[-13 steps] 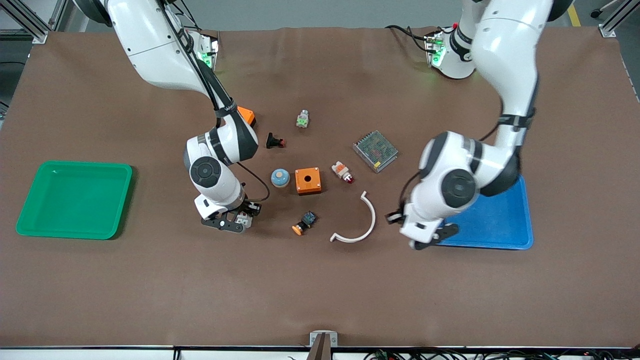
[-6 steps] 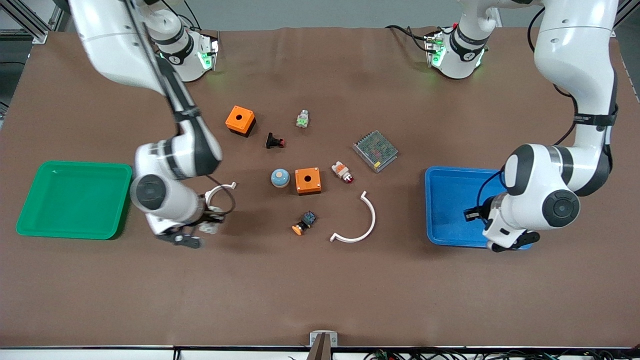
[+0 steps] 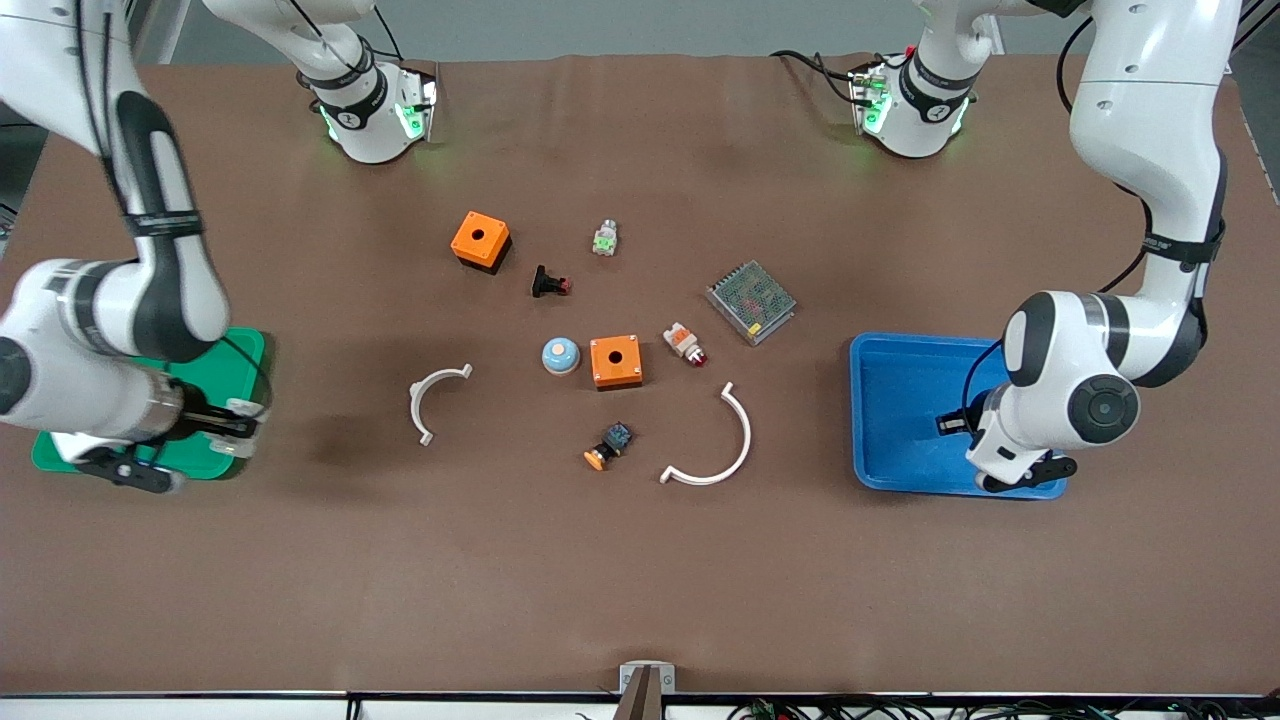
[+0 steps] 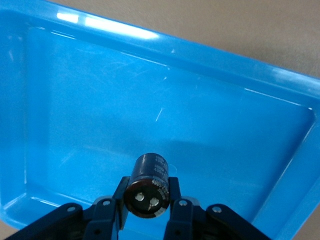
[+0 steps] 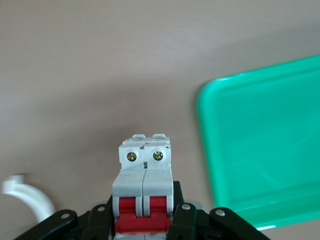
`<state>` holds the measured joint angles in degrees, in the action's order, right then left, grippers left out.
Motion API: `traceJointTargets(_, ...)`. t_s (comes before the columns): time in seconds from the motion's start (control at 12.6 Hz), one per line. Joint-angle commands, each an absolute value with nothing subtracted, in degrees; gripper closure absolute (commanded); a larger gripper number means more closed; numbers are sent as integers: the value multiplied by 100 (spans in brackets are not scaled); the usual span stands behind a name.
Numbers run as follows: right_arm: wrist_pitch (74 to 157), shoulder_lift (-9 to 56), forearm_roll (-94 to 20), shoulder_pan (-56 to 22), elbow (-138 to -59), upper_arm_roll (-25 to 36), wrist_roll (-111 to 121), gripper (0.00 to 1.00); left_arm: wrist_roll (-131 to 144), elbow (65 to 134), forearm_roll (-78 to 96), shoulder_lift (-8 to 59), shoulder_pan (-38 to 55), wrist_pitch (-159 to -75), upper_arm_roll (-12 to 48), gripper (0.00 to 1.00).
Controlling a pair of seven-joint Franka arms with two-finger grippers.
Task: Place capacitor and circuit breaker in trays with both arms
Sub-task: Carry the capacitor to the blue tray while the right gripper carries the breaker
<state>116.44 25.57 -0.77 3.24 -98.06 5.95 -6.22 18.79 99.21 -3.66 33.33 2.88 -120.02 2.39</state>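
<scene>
Grippers both carry their loads above or beside the two trays; the left gripper (image 4: 146, 212) is clamped on the capacitor (image 4: 148, 186), a small black cylinder with a pale terminal end, held in the air over the blue tray (image 4: 210, 125), whose floor is bare below it; from the front camera the left gripper (image 3: 1020, 468) hangs over about the middle of that tray, at the left arm's end of the table; the right gripper (image 5: 145, 220) grips the circuit breaker (image 5: 144, 187), a white-grey block with red levers, its fingers (image 5: 183, 217) pressed on both sides; it is over the brown table (image 3: 640, 560) just beside the rim of the green tray (image 5: 260, 150); a white curved bracket (image 3: 432, 398) lies on the mat near that tray.
</scene>
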Motion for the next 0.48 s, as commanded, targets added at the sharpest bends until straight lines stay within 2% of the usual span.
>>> traceJointTargets(0.0, 11829, 2259, 18, 1096, -10230, 448, 434, 100, 1925, 10247, -492, 3278, 290, -12469, 264, 73)
traceJointTargets(0.4, 13269, 2399, 18, 2117, -10862, 448, 2292, 100, 1925, 10485, -492, 3340, 264, -12813, 264, 73)
